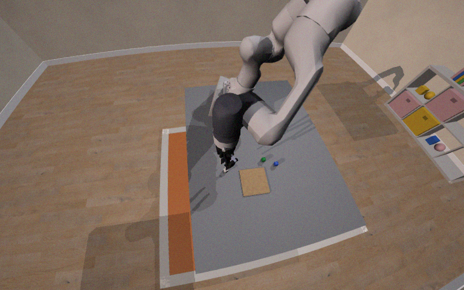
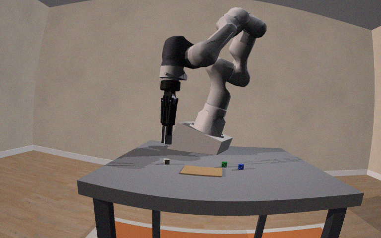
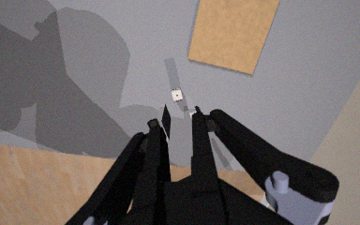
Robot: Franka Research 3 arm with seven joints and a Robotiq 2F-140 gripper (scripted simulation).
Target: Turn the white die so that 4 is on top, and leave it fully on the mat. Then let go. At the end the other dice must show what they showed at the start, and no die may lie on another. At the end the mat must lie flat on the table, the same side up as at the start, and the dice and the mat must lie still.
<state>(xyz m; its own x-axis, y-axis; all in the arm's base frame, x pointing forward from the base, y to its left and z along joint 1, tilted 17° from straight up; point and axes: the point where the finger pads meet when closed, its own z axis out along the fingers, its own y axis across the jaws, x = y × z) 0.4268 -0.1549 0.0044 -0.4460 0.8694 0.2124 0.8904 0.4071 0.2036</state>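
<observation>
The white die [image 2: 166,160] lies on the grey table, left of the tan mat [image 2: 201,170] and off it. In the wrist view the die [image 3: 176,95] sits just beyond my fingertips, and its top face seems to show one dark pip. The mat [image 3: 232,35] lies flat at the upper right. My gripper [image 2: 166,141] hangs pointing down, well above the die and clear of it. Its fingers are drawn nearly together with a narrow gap and hold nothing. From above, the gripper [image 1: 228,165] partly covers the die [image 1: 225,170] beside the mat [image 1: 254,181].
A green die [image 2: 223,164] and a blue die [image 2: 240,166] lie on the table just behind the mat's right end, both off it; they also show from above [image 1: 263,159] [image 1: 275,163]. The robot's base [image 2: 196,139] stands behind. A shelf [image 1: 431,116] stands off to the right.
</observation>
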